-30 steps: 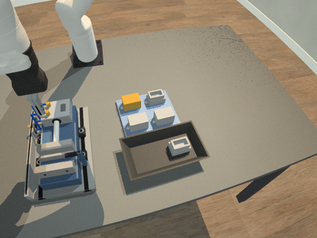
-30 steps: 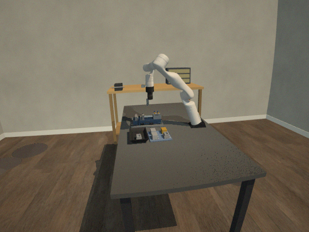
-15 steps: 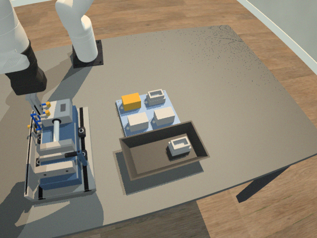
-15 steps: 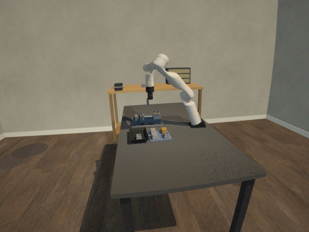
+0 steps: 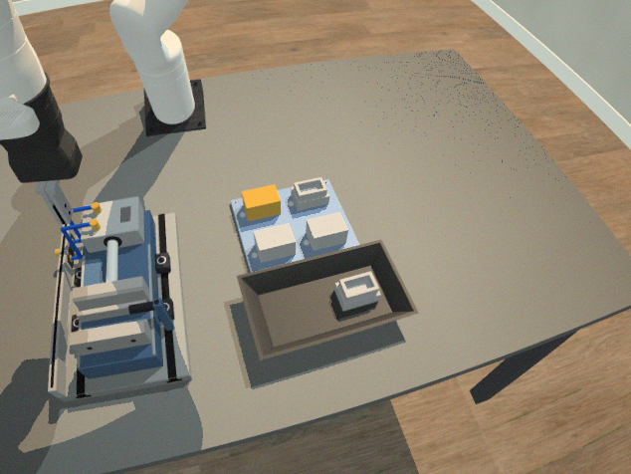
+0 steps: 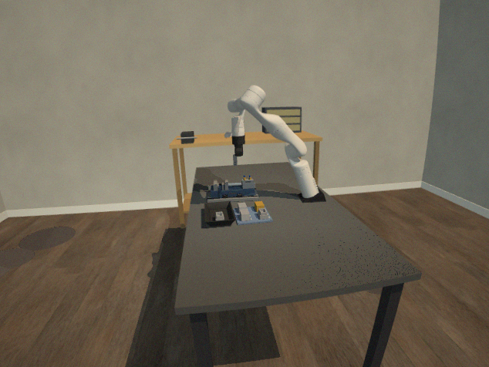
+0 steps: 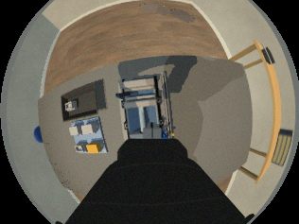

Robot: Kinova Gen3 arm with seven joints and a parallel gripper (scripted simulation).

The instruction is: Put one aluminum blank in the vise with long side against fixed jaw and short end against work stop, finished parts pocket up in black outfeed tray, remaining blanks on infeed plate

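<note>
My gripper is shut and empty. It hangs above the hose end of the vise, near the left table edge. The gap between the jaws holds only the dark work stop rod. The fixed jaw is at the near end. On the blue infeed plate lie a yellow brass blank, two gray blanks and a pocketed finished part. A second finished part sits pocket up in the black outfeed tray.
The arm's base is bolted to the table behind the plate. The blue hoses with yellow fittings stick out beside my fingers. A wooden side table stands behind the work table.
</note>
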